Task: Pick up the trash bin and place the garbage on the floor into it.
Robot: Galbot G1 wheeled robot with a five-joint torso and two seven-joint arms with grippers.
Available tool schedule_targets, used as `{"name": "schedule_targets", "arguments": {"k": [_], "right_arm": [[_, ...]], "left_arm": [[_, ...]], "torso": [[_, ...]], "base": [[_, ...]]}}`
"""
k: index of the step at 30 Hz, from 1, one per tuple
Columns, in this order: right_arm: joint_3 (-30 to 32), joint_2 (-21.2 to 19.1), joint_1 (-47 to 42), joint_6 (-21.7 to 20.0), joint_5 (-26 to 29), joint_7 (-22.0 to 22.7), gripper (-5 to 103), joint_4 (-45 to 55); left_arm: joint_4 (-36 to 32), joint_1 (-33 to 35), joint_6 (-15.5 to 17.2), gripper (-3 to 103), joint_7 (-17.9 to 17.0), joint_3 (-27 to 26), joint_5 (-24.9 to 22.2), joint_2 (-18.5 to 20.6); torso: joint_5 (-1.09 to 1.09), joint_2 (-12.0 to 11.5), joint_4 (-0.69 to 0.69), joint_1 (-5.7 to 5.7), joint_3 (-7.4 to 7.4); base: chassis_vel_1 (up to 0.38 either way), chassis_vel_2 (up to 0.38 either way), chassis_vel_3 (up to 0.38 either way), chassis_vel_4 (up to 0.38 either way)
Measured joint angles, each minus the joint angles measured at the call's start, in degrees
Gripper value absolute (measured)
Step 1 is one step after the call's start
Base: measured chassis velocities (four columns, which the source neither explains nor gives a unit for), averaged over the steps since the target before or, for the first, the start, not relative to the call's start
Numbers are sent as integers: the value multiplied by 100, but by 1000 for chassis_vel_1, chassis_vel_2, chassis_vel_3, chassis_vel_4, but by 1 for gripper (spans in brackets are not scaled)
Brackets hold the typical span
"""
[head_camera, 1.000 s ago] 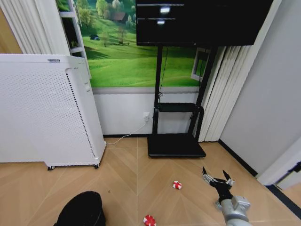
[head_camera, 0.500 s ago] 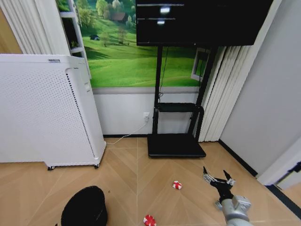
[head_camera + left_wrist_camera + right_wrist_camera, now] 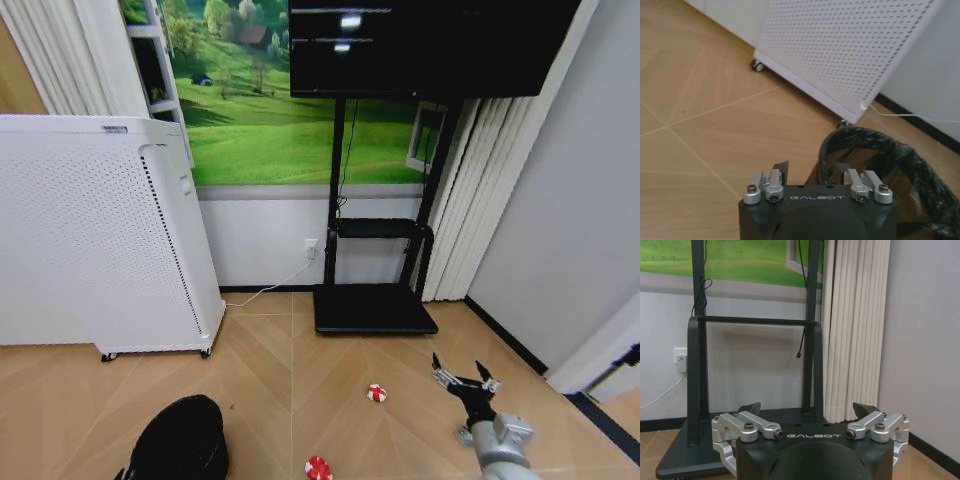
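The trash bin [image 3: 180,440], a black wastebasket lined with a dark bag, is at the lower left of the head view. In the left wrist view my left gripper [image 3: 811,169] straddles the rim of the bin [image 3: 900,165], one finger outside and one inside, partly open and opening. Two red-and-white pieces of garbage lie on the wooden floor: one [image 3: 376,393] mid-floor, one [image 3: 318,468] nearer me. My right gripper [image 3: 463,377] hangs open and empty to the right of the farther piece; seen from the right wrist, the gripper [image 3: 807,412] faces the TV stand.
A tall white perforated cabinet [image 3: 90,230] on wheels stands at the left, close behind the bin, with its lower corner [image 3: 840,45] beside the rim. A black TV stand [image 3: 375,305] with a flat base sits against the back wall. Pleated curtains [image 3: 855,330] and a grey wall close off the right.
The trash bin has shifted slightly up and to the right in the head view. The right arm and the garbage have not moved.
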Motion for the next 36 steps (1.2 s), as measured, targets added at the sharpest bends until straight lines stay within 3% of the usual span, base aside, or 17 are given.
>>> {"name": "schedule_targets", "arguments": {"k": [5,9,12,15,23,25,28,31,32,36], "right_arm": [[-18,32,-27,0,0,2,100,-42],[-21,47,-54,9,-2,2,100,-50],[4,47,-84,29,14,3,100,-60],[13,47,-104,36,27,2,100,-62],[1,80,-161,52,33,2,100,-44],[-15,94,-197,86,29,-2,100,-39],[-20,99,-206,93,26,-4,100,-36],[-13,83,-193,98,40,-3,100,-32],[-13,83,-193,98,40,-3,100,-32],[-6,68,-168,98,70,-2,100,-33]], "left_arm": [[-395,-29,606,66,-589,-335,-360,91],[-459,-196,878,76,-795,-431,-539,150],[-408,-509,1221,92,-1031,-449,-587,266],[-259,-768,1405,98,-1171,-357,-585,374],[98,-1182,1846,96,-1298,-42,-820,592],[185,-1349,2176,93,-1504,64,-1292,696],[197,-1387,2301,91,-1585,97,-1442,727],[285,-1354,2352,76,-1636,179,-1580,715],[285,-1354,2352,76,-1636,179,-1580,715],[429,-1255,2180,59,-1526,203,-1586,643]], "torso": [[1,0,-1,0,0],[0,0,-1,0,0],[0,0,-1,0,0],[-2,0,-1,0,0],[0,0,0,0,1],[-1,0,-2,0,1],[0,0,-2,0,0],[0,0,-1,0,1],[0,0,-1,0,1],[0,0,1,0,1]], "base": [[0,0,0,0],[0,0,0,0],[0,0,0,0],[0,0,0,0],[0,0,0,0],[0,0,0,0],[0,0,0,0],[0,0,0,0],[0,0,0,0],[0,0,0,0]]}}
